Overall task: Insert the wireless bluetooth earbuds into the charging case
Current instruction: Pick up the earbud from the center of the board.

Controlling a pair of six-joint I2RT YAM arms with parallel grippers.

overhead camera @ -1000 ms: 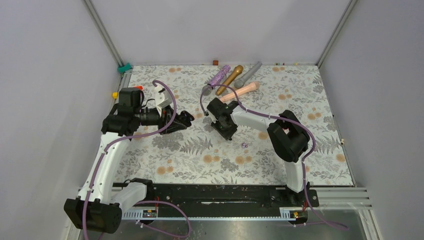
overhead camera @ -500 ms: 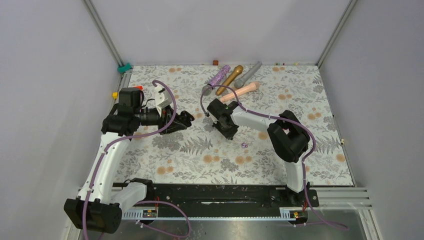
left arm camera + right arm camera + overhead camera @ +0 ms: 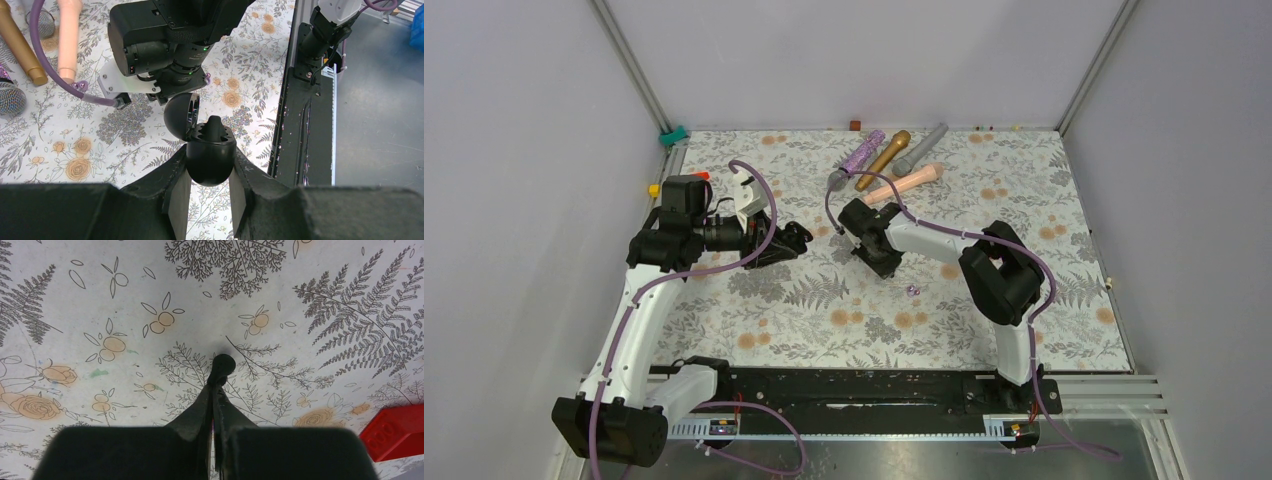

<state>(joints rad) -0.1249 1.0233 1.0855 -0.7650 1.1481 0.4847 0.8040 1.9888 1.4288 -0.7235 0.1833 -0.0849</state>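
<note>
Earbud (image 3: 223, 363) in right jaws, case (image 3: 210, 157) in left jaws, floral tabletop (image 3: 824, 322), grey walls (image 3: 854, 60)

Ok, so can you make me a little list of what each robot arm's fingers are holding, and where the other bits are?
left fingers: shut on the black charging case, lid open
inside the case: a dark bud seems to sit in one slot
right fingers: pinching a black earbud above the flowery cloth
purple earbuds: loose on the cloth, near the right arm
microphones: four, lying together at the far edge
</note>
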